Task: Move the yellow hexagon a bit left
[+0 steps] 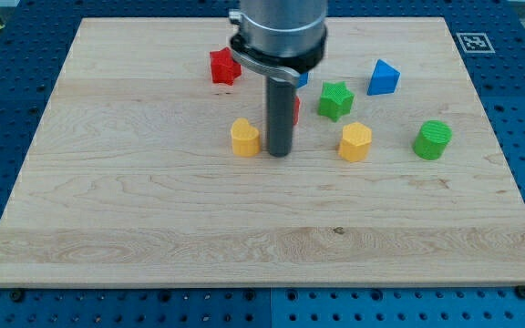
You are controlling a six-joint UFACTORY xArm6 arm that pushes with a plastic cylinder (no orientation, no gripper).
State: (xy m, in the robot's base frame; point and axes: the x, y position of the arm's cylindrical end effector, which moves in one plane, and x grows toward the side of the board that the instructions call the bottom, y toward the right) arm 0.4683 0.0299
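The yellow hexagon (355,142) lies right of the board's middle. My tip (279,153) rests on the board well to the left of it, with a clear gap between them. The tip stands just right of another yellow block (244,137), which looks heart-shaped; I cannot tell if they touch. A red block (296,110) is mostly hidden behind the rod.
A red star (225,66) lies at the upper left of the group. A green star (335,100) and a blue triangle (383,78) lie above the hexagon. A green cylinder (433,139) lies to its right. A blue block's edge (303,80) peeks from behind the arm.
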